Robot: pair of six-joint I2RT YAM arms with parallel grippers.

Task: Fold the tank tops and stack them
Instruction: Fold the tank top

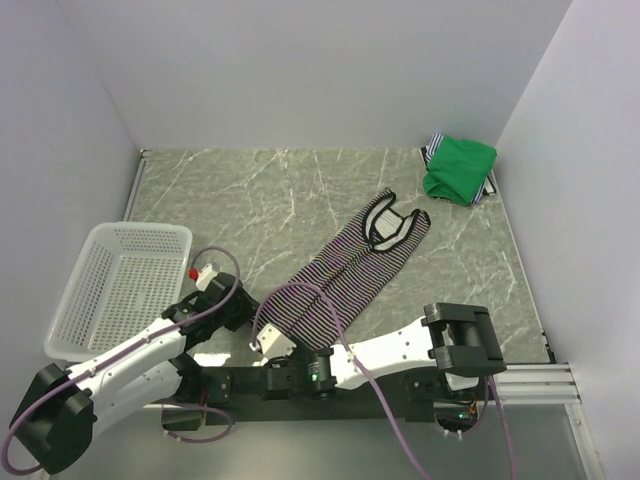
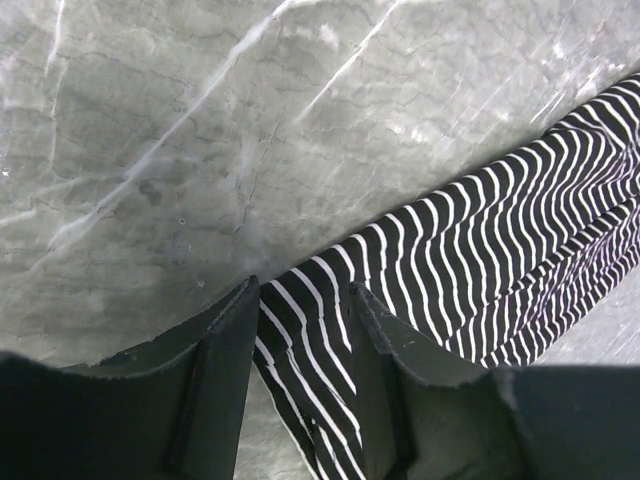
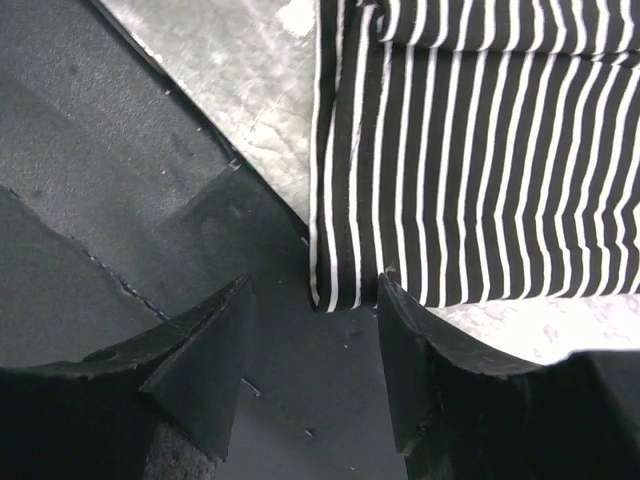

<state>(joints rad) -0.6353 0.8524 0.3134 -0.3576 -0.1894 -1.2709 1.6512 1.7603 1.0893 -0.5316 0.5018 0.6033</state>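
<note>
The striped tank top (image 1: 345,265) lies on the marble table as a long narrow strip, running diagonally from the near middle to its dark-edged straps (image 1: 390,213) farther back. My left gripper (image 1: 247,306) is at its near left hem; in the left wrist view the jaws (image 2: 305,300) are open and straddle the striped cloth (image 2: 480,260). My right gripper (image 1: 268,336) is at the near end; in the right wrist view it (image 3: 312,300) is open, with the hem corner (image 3: 340,285) between the fingertips. The green tank top (image 1: 460,168) lies bunched at the back right corner.
A white mesh basket (image 1: 75,300) stands at the left edge of the table. A bit of striped cloth (image 1: 432,150) shows under the green top. White walls close in on three sides. The dark base bar (image 3: 120,200) runs under the near hem.
</note>
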